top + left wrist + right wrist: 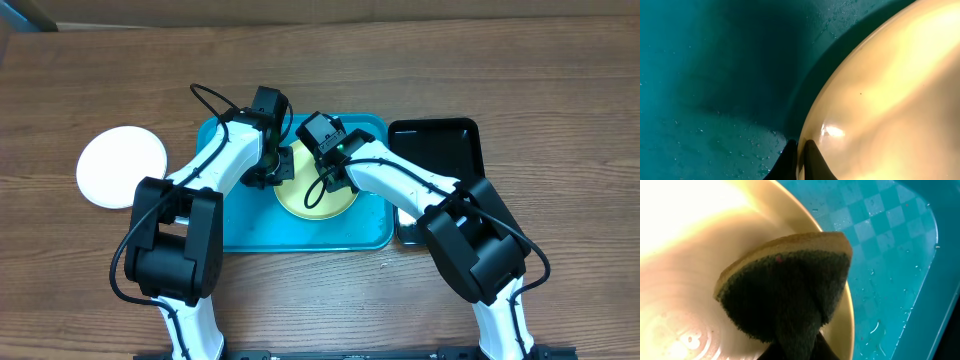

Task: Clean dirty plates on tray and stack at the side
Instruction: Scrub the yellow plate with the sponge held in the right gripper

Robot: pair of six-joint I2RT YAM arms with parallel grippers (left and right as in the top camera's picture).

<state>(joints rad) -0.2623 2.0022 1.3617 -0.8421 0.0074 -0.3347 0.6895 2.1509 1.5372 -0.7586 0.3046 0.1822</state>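
plate under work: pale yellow-green plate (305, 208) lies flat in the right half of the turquoise tray (260, 225).
plate surface: glossy, with glare over most of it in both wrist views.
left gripper (800, 150): jaws pinched narrow on the plate's left rim.
right gripper (322, 188): jaws nearly closed, holding a folded sponge (790, 285); its tan soft face is pressed on the plate's inner surface near the rim.
tray floor: water droplets scattered beside the plate; a checkered pattern shows in the right wrist view.
white plate (122, 167): flat on the wooden table (560, 90), left of the turquoise tray and apart from it.
black tray (440, 150): just beside the turquoise tray's right edge.
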